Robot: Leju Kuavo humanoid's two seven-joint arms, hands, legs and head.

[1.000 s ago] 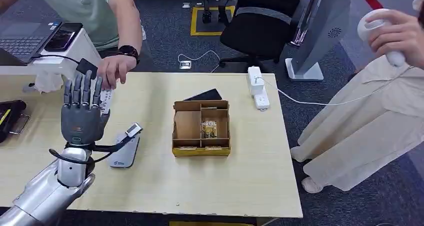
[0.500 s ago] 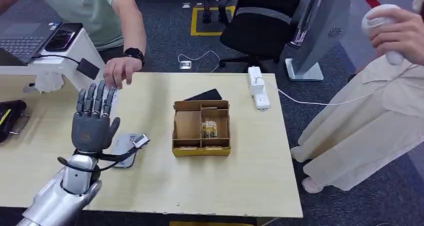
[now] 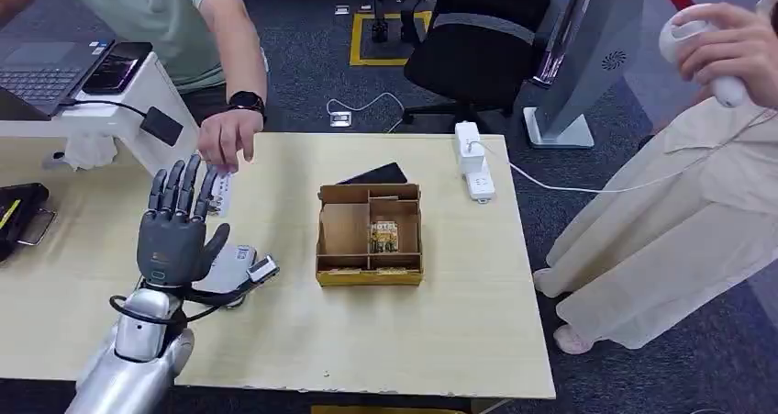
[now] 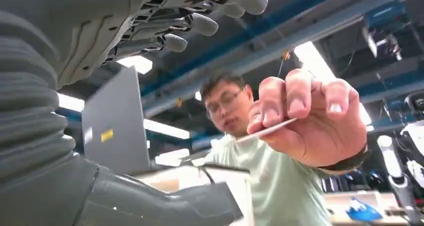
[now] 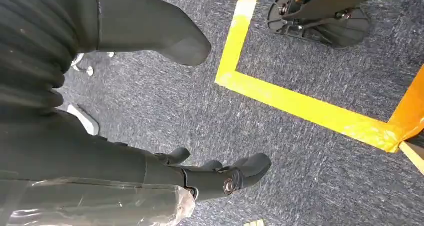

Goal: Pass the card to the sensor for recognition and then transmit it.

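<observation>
The table (image 3: 440, 341) is taking up most of the head view, light wood, with a person in a green shirt (image 3: 156, 10) leaning in at the far left corner. Another person in beige (image 3: 661, 230) is standing off to the right, holding a white controller (image 3: 706, 56).

Mid-table, a cardboard box (image 3: 370, 235) with dividers is sitting there, with a small printed card (image 3: 383, 237) in its right-hand compartment. A dark flat thing is poking out from behind the box, can't tell what it is. A white power strip (image 3: 472, 162) is lying near the far edge.

The left hand (image 3: 174, 230) is hovering upright over the table's left side, fingers spread and pointing up, gripping nothing. Right behind it, the grey sensor (image 3: 225, 272) is lying flat on the table, partly hidden by the hand.

The green-shirted person's hand (image 4: 310, 116) is reaching just past the robot's fingertips, and in the left wrist view it's pinching the thin card (image 4: 265, 132) edge-on. The card is near the robot's fingers (image 4: 200, 23) but not touching them.

The right hand (image 5: 210, 173) is hanging down over blue carpet with yellow tape (image 5: 300, 103), fingers open, nothing in it.
</observation>
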